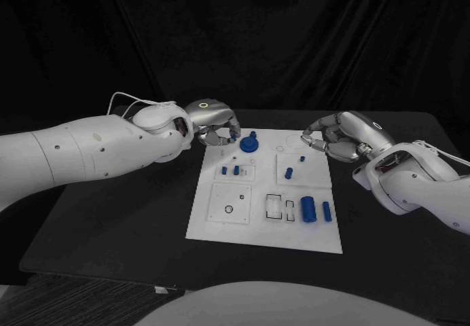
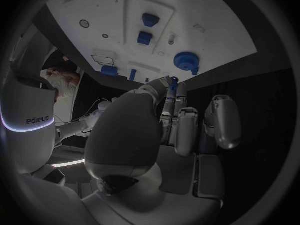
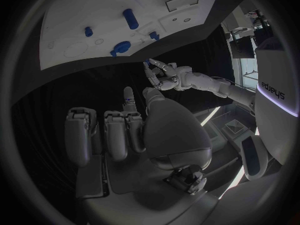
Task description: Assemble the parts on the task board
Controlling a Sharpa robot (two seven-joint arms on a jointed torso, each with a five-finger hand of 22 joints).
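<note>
The black bench (image 1: 117, 224) is carrying the task board (image 1: 264, 234), a flat white matte plate lying at its middle and bearing shallow recessed outlines. The left hand (image 1: 217, 127), silver and smooth-shelled, is hovering over the board's far left corner, pinching a small blue peg (image 2: 174, 81) between thumb and fingertip. The right hand (image 1: 333, 138) is hanging just off the board's far right corner with its fingers curled in on nothing. Among the blue parts, the round gear (image 1: 250, 144) is standing near the far edge beside the left hand, two cylinders (image 1: 308, 208) are lying on their sides toward the near right edge, and two small blocks (image 1: 230, 170) are sitting left of centre. The step in hand appears to be seating the pinched peg; the next move probably calls for aligning it over its socket and lowering it straight.
</note>
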